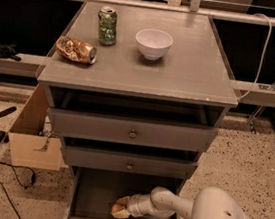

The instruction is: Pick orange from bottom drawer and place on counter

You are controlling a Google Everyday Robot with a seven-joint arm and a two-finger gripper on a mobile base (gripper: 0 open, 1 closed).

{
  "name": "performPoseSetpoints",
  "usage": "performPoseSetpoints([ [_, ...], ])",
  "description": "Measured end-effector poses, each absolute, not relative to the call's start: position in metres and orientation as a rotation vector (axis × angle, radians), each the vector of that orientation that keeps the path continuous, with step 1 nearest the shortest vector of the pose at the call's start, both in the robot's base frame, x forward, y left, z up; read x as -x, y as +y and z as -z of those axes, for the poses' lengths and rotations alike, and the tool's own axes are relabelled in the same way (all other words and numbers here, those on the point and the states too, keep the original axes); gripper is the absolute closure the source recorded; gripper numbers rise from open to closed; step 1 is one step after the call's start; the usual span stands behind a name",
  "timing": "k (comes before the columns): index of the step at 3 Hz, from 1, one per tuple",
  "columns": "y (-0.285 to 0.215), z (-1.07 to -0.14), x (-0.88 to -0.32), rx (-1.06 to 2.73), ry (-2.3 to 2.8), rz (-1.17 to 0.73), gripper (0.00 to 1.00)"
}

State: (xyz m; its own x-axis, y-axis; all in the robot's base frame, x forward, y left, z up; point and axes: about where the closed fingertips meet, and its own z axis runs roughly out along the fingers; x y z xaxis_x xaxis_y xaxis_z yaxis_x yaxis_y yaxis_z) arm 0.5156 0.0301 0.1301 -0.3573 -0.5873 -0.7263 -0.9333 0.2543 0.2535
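The bottom drawer point(93, 196) is pulled open at the foot of the cabinet, showing its dark floor. The orange point(118, 212) lies on that floor near the front middle. My gripper point(122, 207) reaches in from the right on a white arm and sits right at the orange, touching or enclosing it; part of the orange is hidden behind it. The counter point(182, 72) is the grey top of the cabinet.
On the counter stand a white bowl point(154, 43), a green can point(107, 25) and a shiny gold-brown crushed can point(75, 50). Two shallower drawers point(132, 131) are slightly open above the bottom one. A cardboard box point(30, 135) stands left of the cabinet, with cables on the floor.
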Motion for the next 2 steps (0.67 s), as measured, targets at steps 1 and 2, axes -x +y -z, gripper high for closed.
performPoseSetpoints([
  [1, 0.018, -0.146, -0.503, 1.372, 2.013, -0.909, 1.0],
  [2, -0.009, -0.192, -0.5, 1.363, 1.935, -0.791, 1.0],
])
